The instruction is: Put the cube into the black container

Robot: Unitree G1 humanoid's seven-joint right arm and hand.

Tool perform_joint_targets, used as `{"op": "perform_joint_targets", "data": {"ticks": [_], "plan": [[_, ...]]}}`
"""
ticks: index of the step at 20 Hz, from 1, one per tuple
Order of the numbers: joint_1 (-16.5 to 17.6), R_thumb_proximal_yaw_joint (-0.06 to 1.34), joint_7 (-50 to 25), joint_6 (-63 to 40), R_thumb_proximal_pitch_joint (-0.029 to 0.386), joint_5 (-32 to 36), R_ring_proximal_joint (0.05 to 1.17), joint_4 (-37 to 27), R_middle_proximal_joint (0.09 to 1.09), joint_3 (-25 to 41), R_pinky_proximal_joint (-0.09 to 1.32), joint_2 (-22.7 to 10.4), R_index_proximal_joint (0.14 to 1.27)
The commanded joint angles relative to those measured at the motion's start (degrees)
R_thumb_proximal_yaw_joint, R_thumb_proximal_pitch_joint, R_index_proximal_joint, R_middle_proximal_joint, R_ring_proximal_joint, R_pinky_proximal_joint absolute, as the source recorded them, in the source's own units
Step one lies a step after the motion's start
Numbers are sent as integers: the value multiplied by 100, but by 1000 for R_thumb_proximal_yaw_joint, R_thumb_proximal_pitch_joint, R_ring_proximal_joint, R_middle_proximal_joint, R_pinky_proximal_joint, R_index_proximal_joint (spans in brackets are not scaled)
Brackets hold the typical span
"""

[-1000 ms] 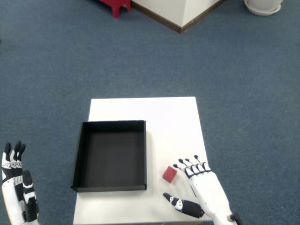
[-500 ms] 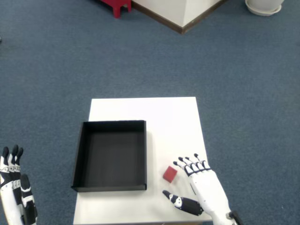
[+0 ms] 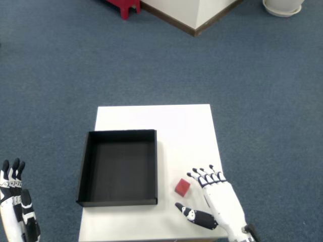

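Since a second ago the left hand [image 3: 15, 204] is sinking lower toward the 7 o'clock corner of the view, and the right hand [image 3: 218, 200] is shifting only slightly, its fingers a touch higher in the view than before; the cube and the container are lying where they were.

Blue carpet [image 3: 60, 65] is filling most of the view. On it the white table [image 3: 181, 126] is standing, reaching from the centre down to 6 o'clock. The black container [image 3: 83, 166] is sitting on the table's left half, open-topped, with nothing showing inside it. At 12 o'clock a white wall base with brown trim [image 3: 194, 17] is jutting in, a red piece of furniture [image 3: 123, 6] is showing just left of it, and a pale round object [image 3: 283, 6] is peeking in at 1 o'clock.

The right hand is resting at about 5 o'clock over the table's near right corner, palm down, fingers spread and thumb [image 3: 194, 217] stretched out toward 9 o'clock, holding nothing. The red cube [image 3: 182, 187] is lying on the table just right of the container's near right corner, outside it, between the thumb and the fingertips [image 3: 202, 175] and near them; whether it is touching them cannot be told.
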Motion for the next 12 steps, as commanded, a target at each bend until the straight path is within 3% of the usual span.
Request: {"op": "perform_joint_targets", "data": {"ticks": [1,12], "plan": [[-280,385,-40,37,-13,162,279,4,242,-131,126,-45,351],[-460,387,161,61,-10,260,277,384,235,-237,110,64,367]]}}
